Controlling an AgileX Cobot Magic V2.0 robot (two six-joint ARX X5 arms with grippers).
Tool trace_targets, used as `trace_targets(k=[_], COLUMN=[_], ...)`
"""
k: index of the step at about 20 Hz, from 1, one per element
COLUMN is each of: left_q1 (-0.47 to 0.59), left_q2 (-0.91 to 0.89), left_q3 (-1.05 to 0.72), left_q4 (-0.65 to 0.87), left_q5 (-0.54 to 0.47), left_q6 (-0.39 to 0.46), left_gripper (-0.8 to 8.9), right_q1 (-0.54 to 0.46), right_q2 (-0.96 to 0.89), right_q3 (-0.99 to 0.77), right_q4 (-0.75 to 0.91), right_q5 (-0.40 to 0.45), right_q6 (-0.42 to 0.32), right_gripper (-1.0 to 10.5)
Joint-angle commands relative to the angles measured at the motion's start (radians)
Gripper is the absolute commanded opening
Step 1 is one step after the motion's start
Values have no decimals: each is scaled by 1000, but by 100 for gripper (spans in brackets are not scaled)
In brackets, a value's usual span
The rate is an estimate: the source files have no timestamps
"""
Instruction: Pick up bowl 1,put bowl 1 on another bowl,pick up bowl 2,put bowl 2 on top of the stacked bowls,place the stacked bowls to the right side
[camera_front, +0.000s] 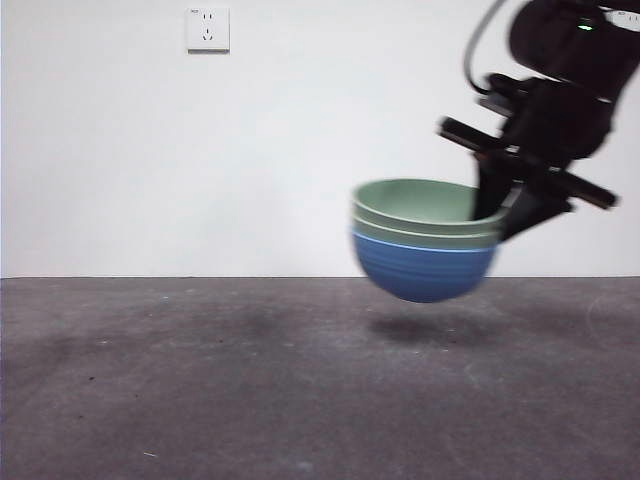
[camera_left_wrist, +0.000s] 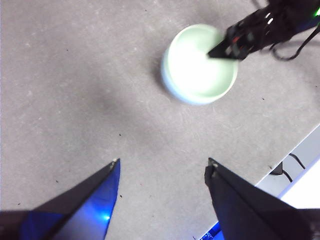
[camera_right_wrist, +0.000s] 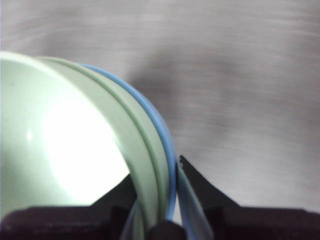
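Observation:
The stacked bowls (camera_front: 425, 240) hang in the air right of centre, above their shadow on the table: two pale green bowls nested in the blue bowl (camera_front: 424, 272). My right gripper (camera_front: 497, 215) is shut on the stack's right rim, one jaw inside, one outside. In the right wrist view the green inside (camera_right_wrist: 65, 145) fills the left of the frame and the blue rim (camera_right_wrist: 167, 150) runs between the jaws of the right gripper (camera_right_wrist: 157, 195). In the left wrist view the stack (camera_left_wrist: 199, 65) shows from above with the right gripper (camera_left_wrist: 235, 45) on it. My left gripper (camera_left_wrist: 162, 167) is open, high above bare table.
Grey table (camera_front: 200, 380) stretches under the stack, with a white wall and a socket (camera_front: 208, 29) behind. The table edge and cables (camera_left_wrist: 287, 167) show in the left wrist view.

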Motion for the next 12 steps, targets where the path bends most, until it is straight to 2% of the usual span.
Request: trace_targets(k=[1,6,12], left_q1=[-5,-5,-5], left_q2=[0,0,0], left_q3=[-1,-1,-1], left_q4=[-42,-41,-40], left_q5=[2,2,2], left_q6=[3,3,3], left_gripper=[291,291,291], right_q1=[-55,-153,-166], right_q2=[6,25,99], right_q3=[-3,-3,-3], right_q4=[13,10,6], right_q5=[10,20,21], right_q6=[-28,-50,-68], right_gripper=[-13,-13,-13])
